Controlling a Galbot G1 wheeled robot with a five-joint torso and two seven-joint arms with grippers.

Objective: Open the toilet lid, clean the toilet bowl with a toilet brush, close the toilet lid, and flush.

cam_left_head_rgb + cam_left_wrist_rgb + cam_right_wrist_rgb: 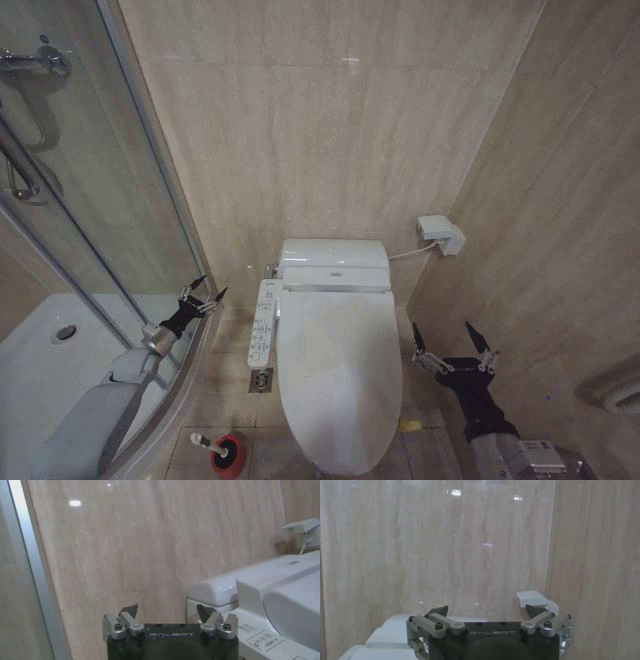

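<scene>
The toilet lid [336,385] lies flat and closed, a glossy white oval. The toilet bowl is hidden beneath it. On the floor left of the toilet's front, the toilet brush [203,439] rests in its red cup holder [228,455]. My left gripper [203,292] hangs open beside the shower glass, left of the toilet and apart from it. My right gripper [455,346] is open too, in the gap between the toilet and the right wall. Both are empty; the left wrist view shows the left gripper [167,613] and the lid's edge [295,607].
A control panel [264,322] runs along the toilet's left side. The curved shower glass [120,200] and white shower tray [40,345] close off the left. A white wall box [441,234] with a cable sits behind the toilet. A floor drain [260,380] lies near the brush.
</scene>
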